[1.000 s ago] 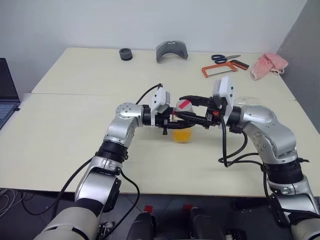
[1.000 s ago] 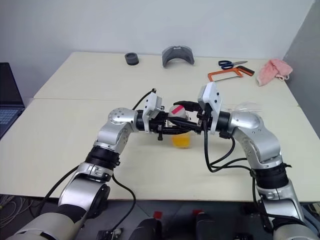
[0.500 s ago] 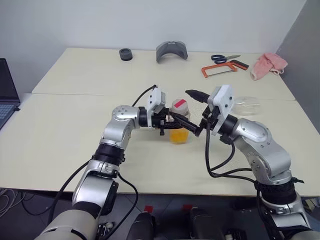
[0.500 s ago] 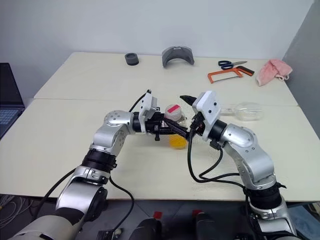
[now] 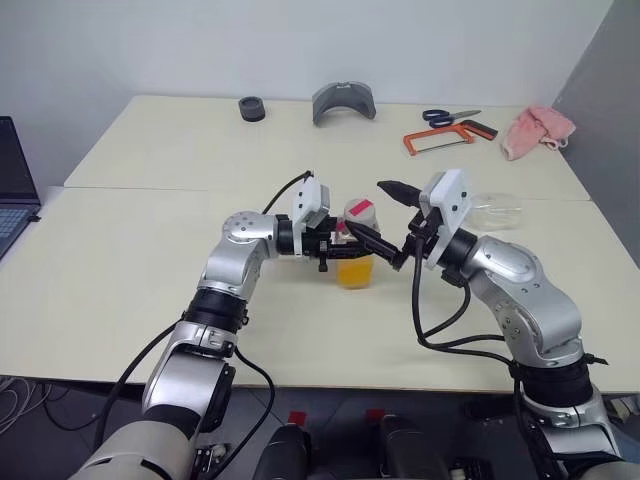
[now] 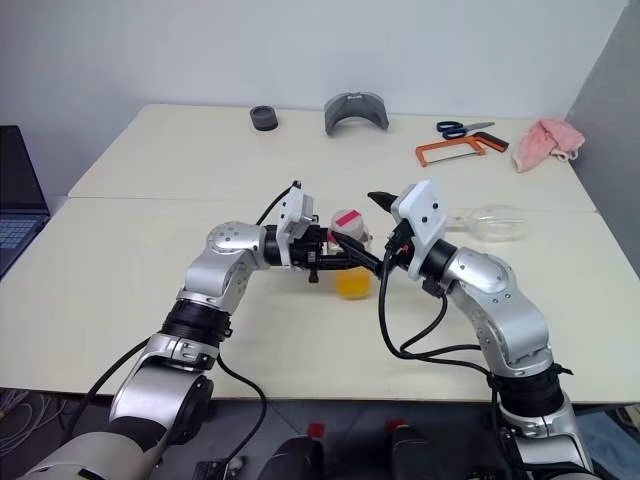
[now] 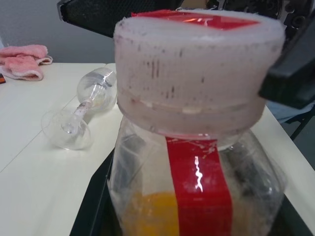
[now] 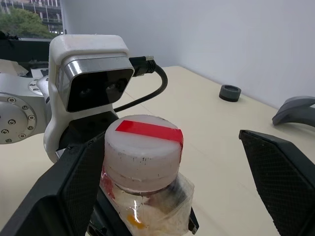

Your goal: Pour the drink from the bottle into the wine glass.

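Since a second ago, the right gripper (image 5: 382, 225) has let go of the cap and opened wide, one finger on each side of it. The left gripper (image 5: 345, 242), partly open, holds the small clear plastic bottle (image 5: 357, 248) of orange drink (image 5: 355, 272) upright over the cream table (image 5: 150, 250). The clear stemmed wine glass (image 5: 495, 211) lies on its side, well apart. Re-centring on the cap seems wise.
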You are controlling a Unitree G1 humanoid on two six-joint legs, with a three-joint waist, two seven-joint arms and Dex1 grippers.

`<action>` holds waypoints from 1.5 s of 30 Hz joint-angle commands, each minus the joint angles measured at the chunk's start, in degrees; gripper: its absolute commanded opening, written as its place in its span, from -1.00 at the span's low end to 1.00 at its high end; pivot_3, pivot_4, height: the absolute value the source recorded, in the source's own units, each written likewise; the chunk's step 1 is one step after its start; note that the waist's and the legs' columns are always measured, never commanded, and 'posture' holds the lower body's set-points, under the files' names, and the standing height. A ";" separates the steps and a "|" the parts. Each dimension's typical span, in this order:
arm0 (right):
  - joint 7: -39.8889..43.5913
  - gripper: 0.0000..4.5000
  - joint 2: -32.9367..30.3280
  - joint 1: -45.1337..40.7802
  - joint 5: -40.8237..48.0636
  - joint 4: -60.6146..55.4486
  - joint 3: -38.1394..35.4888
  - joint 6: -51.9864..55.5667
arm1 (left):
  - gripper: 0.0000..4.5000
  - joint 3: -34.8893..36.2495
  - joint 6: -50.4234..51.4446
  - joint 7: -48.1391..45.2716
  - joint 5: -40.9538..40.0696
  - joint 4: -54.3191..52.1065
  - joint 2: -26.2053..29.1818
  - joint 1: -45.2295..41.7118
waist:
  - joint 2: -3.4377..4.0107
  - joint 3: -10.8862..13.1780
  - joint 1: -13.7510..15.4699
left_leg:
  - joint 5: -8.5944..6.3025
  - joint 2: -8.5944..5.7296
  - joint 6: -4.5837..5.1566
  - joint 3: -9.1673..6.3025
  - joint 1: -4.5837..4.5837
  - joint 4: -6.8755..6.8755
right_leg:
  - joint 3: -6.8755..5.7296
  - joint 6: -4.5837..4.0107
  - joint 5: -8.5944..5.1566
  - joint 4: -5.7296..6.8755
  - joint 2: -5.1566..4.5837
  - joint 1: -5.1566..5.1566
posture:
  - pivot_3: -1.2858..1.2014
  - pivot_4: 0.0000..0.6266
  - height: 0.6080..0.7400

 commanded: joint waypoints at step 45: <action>2.68 -0.14 2.84 -4.14 1.04 -1.69 4.52 -1.45 | -0.27 -0.26 -1.46 0.06 -0.68 -1.87 1.23 -0.01 | 0.00 0.00 -0.60 | 0.00 -0.03 0.00 -0.01 0.00 -0.01 | -0.02 0.00 0.00 0.00 0.02 0.00 | 0.03 -0.52 1.00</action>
